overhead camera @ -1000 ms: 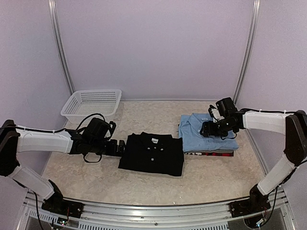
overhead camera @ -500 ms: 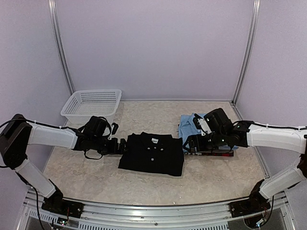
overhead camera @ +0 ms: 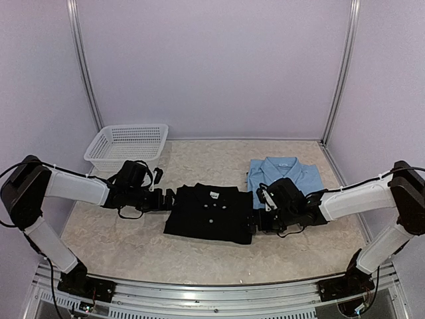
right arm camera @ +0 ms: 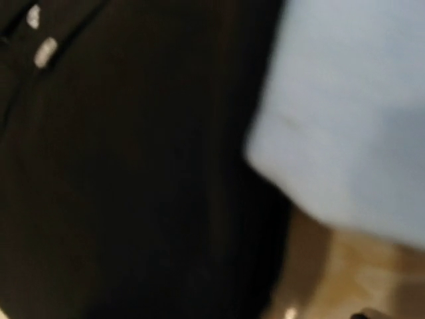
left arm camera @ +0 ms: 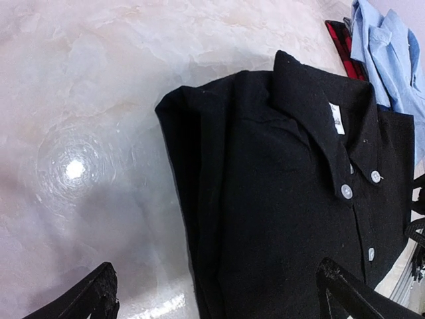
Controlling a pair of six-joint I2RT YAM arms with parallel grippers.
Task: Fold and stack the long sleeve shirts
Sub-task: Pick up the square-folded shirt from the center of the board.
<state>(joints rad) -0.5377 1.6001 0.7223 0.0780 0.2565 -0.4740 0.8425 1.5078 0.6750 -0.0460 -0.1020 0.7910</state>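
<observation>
A black shirt (overhead camera: pixel 210 214) lies folded at the table's middle, collar and white label toward the back. A light blue shirt (overhead camera: pixel 284 171) lies folded to its right, on a red-and-black shirt whose edge shows in the left wrist view (left arm camera: pixel 340 41). My left gripper (overhead camera: pixel 166 198) is open and low at the black shirt's left edge; in its own view (left arm camera: pixel 219 302) that edge (left arm camera: pixel 199 219) lies between the spread fingers. My right gripper (overhead camera: pixel 255 219) is low at the black shirt's right edge. Its view is blurred, showing black cloth (right arm camera: pixel 133 173), blue cloth (right arm camera: pixel 352 113) and one fingertip (right arm camera: pixel 364 314) far off centre.
A white mesh basket (overhead camera: pixel 126 146) stands at the back left, behind my left arm. Metal uprights and purple walls close in the back and the sides. A metal rail runs along the near edge.
My right gripper has left the top of the light blue shirt and swung left and down to the black shirt's right edge. My left gripper has edged slightly right toward the shirt.
</observation>
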